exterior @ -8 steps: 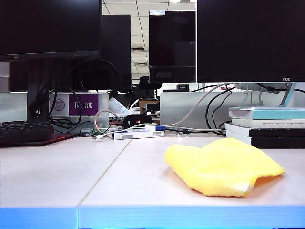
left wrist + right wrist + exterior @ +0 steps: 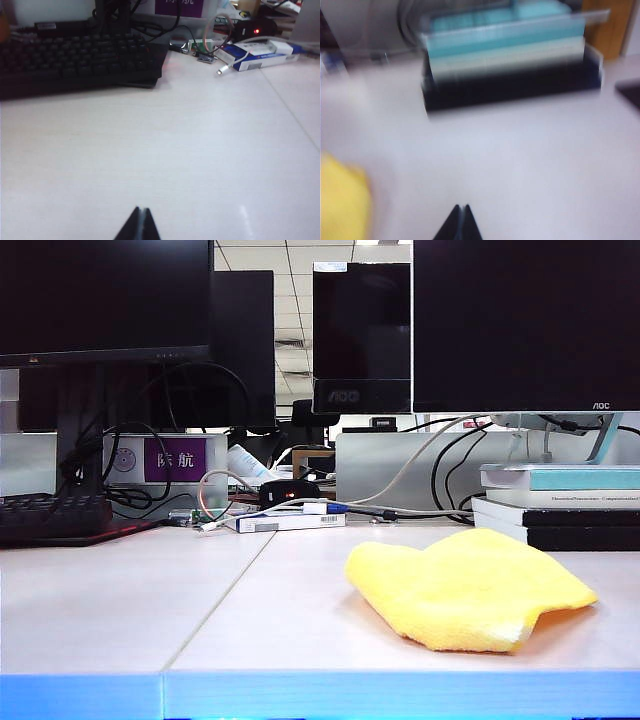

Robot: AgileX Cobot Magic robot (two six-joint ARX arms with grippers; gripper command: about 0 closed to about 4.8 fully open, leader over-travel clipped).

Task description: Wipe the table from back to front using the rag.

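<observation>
**Rag sitting untouched, both pincers pinched together**

So the yellow rag [image 2: 468,588] is lying in a loose heap on the bench [image 2: 120,610], out around 4 o'clock in the exterior view, close to the blue front edge and just in front of the stack of books [image 2: 560,505]. Looks like soft fuzzy cloth, light and floppy, so I'd guess it'll bunch and drag rather than slide stiffly. I'd pinch one of the raised folds near the middle so it doesn't trail.

The left pincer [image 2: 139,225] has its tips together over bare bench, with the keyboard [image 2: 75,60] up at 11 o'clock. The right pincer [image 2: 459,222] is pressed together too, holding nothing.

Neither arm shows in the exterior view. The right wrist view is blurry but catches a yellow corner at 8 o'clock plus the books; the left wrist view doesn't see the rag at all.
</observation>
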